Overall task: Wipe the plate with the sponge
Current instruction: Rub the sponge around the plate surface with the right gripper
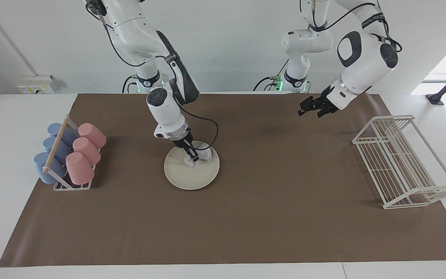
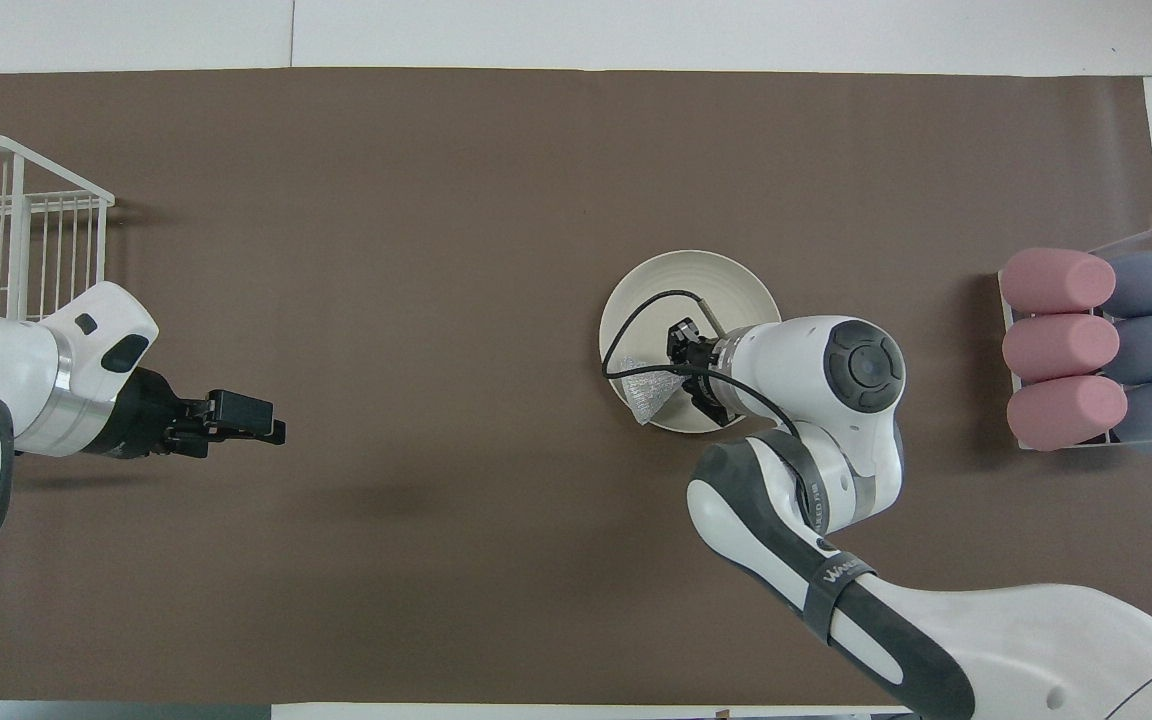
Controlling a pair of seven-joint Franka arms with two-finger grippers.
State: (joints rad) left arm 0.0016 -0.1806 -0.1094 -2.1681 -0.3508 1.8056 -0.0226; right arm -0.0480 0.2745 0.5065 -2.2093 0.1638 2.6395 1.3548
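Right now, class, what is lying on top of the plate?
The sponge rests on the plate, at its edge nearer the robots, held in the right pincer. The rest of the plate shows bare; the patch under the sponge is hidden.

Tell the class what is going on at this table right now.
The right pincer holds the sponge down on the plate, on the part nearest the robots. The left pincer waits in the air over the brown mat, near the white wire rack. Pink and blue cups lie in a holder at the right arm's end.
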